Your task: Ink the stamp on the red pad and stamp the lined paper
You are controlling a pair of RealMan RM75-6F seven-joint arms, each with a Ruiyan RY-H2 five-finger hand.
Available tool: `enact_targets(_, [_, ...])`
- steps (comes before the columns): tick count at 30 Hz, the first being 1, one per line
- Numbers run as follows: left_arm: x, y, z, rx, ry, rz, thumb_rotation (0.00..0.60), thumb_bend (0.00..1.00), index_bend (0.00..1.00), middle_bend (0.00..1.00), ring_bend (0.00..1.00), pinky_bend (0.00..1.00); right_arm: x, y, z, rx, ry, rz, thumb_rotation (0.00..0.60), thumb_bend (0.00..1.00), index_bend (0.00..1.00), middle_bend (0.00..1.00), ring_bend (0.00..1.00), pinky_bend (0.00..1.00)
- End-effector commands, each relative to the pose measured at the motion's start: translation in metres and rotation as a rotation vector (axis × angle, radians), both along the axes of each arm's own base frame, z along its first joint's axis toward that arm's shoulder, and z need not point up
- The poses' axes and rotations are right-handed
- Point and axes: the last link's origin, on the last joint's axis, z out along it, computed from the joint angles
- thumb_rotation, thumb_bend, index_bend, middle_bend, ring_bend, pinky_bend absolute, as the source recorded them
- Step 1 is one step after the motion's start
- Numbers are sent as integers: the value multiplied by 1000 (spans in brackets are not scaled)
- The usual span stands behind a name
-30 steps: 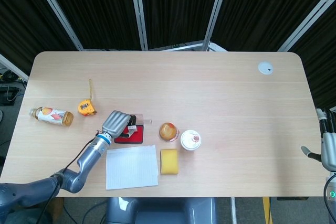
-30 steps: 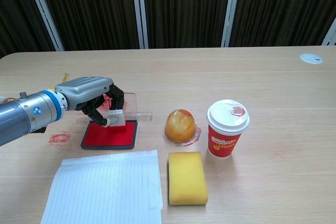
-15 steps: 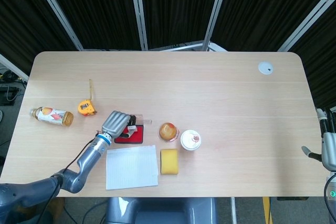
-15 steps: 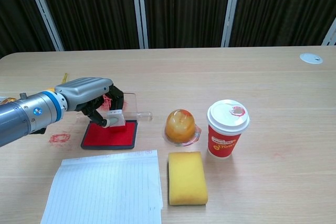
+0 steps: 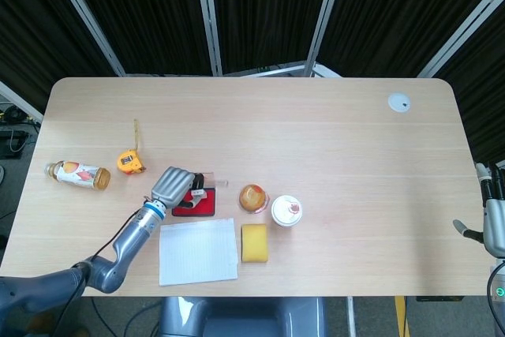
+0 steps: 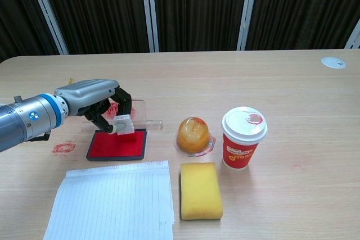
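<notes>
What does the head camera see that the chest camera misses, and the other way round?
Only the head view shows the bottle lying on its side, the yellow tape measure, and the right hand idle at the table's far right edge. Only the chest view shows the red ink marks on the table. Both show the left hand gripping the stamp, the lined paper, the yellow sponge, the red cup and the orange jelly cup.

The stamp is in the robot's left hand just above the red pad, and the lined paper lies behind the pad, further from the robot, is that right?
Not quite: the chest view shows the lined paper in front of the red pad, nearer the robot. The left hand does hold the stamp just above it.
</notes>
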Motion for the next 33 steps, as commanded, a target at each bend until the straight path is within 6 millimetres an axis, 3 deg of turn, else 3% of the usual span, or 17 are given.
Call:
enact_targets(1, [7,-1,12,17,-32,-15,600,366,563,550,841,894,0,0,0,0,0,0,600,0,0,0,0,0])
enact_targets(8, [21,-14,34,18,-85,-55,600,366,567,551,841,894,2,1,0,1,-4,6,600,0,0,0,0,0])
enact_targets(14, [25,-47,40,-48,-56,-64,600,364,571,553,841,894,4,3,1,-1,-10,14,600,0,0,0,0,0])
enact_targets(20, [26,-74,16,-123,-12,-58,600,364,572,555,841,893,3,3,3,-5,-17,11,600,0,0,0,0,0])
enact_targets(27, [31,-79,-12,-129,-9,-41,600,365,571,555,841,894,2,3,5,-7,-21,6,600,0,0,0,0,0])
enact_targets(33, [34,-78,-21,-121,-17,-31,600,366,572,555,840,894,-2,3,9,-14,-24,-3,600,0,0,0,0,0])
